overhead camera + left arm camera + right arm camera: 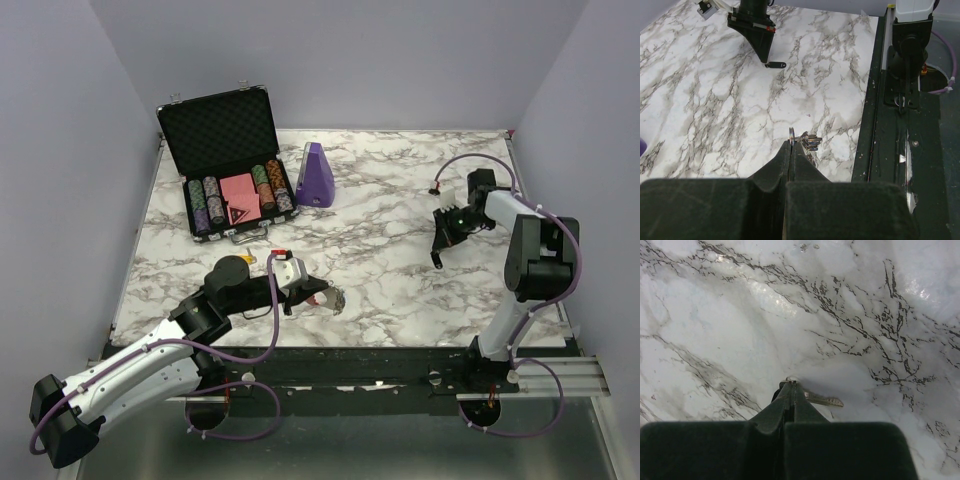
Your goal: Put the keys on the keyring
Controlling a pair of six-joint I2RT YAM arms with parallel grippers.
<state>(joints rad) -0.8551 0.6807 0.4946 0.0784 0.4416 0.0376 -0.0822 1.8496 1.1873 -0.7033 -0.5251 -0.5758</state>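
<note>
My left gripper (312, 297) is raised over the near middle of the marble table. It is shut on a thin silvery ring (791, 133), held edge-on at its fingertips. A cluster of silvery metal loops (811, 142) hangs from that ring to its right, and a bit of red (320, 298) shows beside it from above. My right gripper (437, 262) points down at the table on the right. It is shut on a key with a dark head and a silvery blade (826, 400) that sticks out to the right. This key (775, 64) shows as a slim black shape in the left wrist view. Another key, with a yellow head, lies in front of the poker chip case.
An open black case (228, 125) with poker chips stands at the back left, and a purple wedge-shaped object (316, 175) is beside it. The black rail (890, 115) runs along the table's near edge, close to the left gripper.
</note>
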